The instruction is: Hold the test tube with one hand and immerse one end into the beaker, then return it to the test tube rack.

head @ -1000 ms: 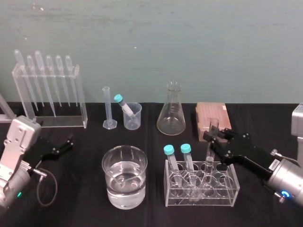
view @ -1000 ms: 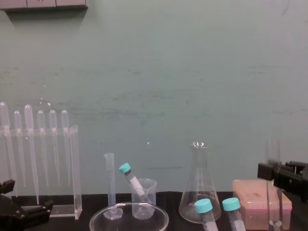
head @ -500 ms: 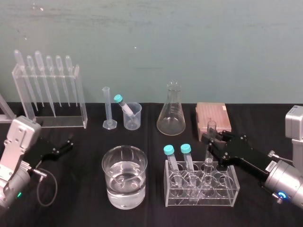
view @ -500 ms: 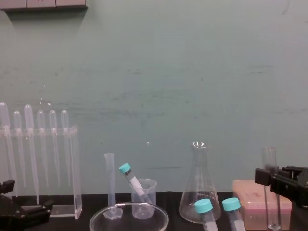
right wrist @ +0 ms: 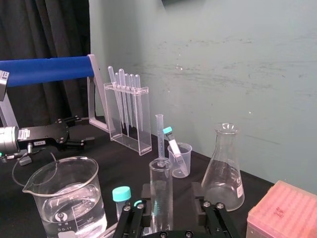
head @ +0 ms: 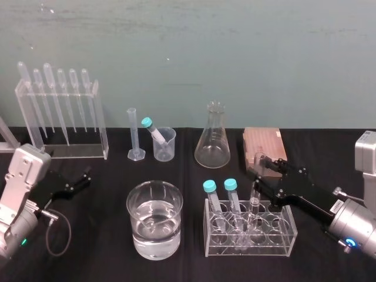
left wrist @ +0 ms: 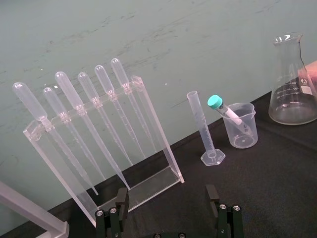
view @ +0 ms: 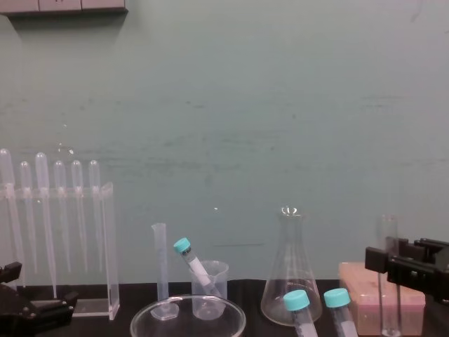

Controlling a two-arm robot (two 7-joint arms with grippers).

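At the black surface's back left I see a clear pipette stand; rightward come a graduated cylinder, a small cup holding a tilted teal-capped tube, then a conical flask.

We see the left arm in boxy silver-grey casing, with a green light and a looping black cable. The right arm is a silver cylinder with a blue ring light. The left gripper and right gripper are black with silver screws; the right bears a white label.
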